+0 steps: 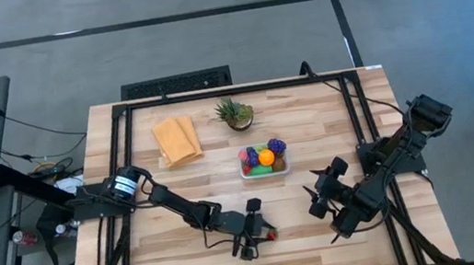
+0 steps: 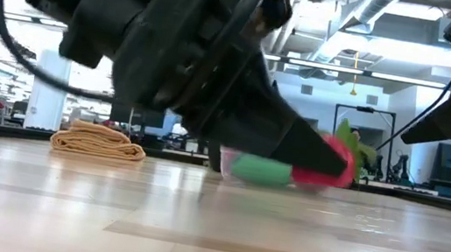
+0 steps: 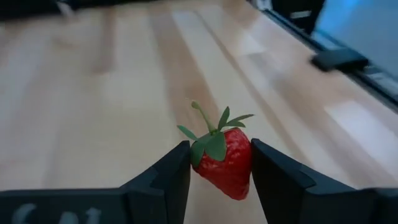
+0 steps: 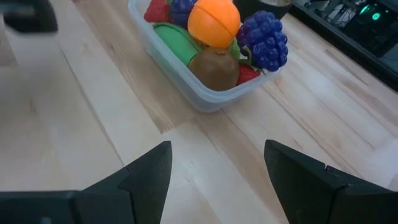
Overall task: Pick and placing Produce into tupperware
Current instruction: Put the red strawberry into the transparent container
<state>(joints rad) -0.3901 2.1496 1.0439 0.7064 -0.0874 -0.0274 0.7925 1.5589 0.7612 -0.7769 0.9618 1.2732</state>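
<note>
- Overhead, the left claw sits low near the front edge of the tabletop, closed on a red strawberry; the tupperware lies mid-table, well apart from it, heaped with produce, with a plant and a cloth behind it.
- Also overhead, the right claw hovers to the right of the tupperware, near it but not touching.
- At table level, the left claw fills the picture, its dark fingers tapering to the strawberry just above the wood; the cloth lies folded behind, and a green piece shows in the tupperware behind the fingers.
- From the left wrist, both fingers press the strawberry from either side, its green leaves up, the tabletop beyond.
- From the right wrist, the right claw stands open and holds nothing, facing the tupperware, which carries an orange, purple grapes, a brown kiwi and a green piece.
</note>
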